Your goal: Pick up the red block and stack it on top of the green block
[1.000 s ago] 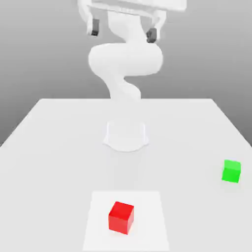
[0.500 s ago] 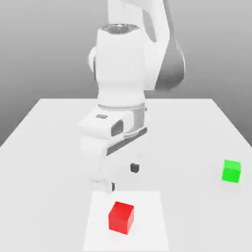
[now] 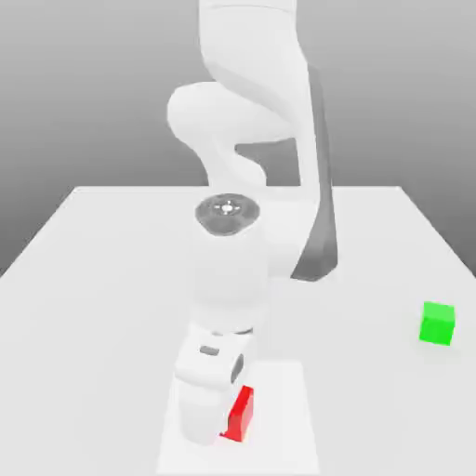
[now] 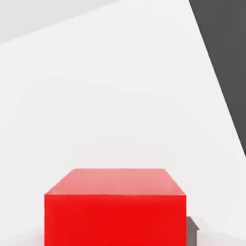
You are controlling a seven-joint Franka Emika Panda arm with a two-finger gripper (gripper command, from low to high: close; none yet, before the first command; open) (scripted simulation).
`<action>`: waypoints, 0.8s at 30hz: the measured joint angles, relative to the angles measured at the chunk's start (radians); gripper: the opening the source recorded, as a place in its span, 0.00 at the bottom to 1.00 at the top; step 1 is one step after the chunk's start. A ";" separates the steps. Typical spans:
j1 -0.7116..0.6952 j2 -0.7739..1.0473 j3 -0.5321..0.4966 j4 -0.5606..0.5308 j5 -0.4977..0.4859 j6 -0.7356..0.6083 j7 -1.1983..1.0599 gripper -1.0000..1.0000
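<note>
We see the white two-finger gripper (image 3: 221, 429) lowered onto the near part of the table, its fingers drawn in narrow; the small bright red cube with plain matte faces (image 3: 241, 415) sits right at the fingertips, and from the exterior view the white hand body covers most of it, leaving one red side showing at the hand's edge toward the exterior view's right. Whether the pads actually press on the red cube we cannot tell, since the hand hides the contact. In the hand view the red cube (image 4: 115, 204) lies directly below the hand, its top face and one side face plainly lit, with a dark fingertip (image 4: 192, 229) just beside its lower corner. The cube rests on a paler square patch (image 3: 296, 409) marked on the flat white table (image 3: 84, 279), and the gripper stands over that same patch. Behind the gripper rises the white arm (image 3: 251, 139), folded forward and down over its base. Well apart from the gripper, toward the exterior view's right, the small bright green cube with plain matte faces (image 3: 437, 323) sits alone on the table near its edge.
</note>
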 joint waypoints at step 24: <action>0.534 -0.325 0.177 -0.074 -0.161 -0.245 0.520 0.00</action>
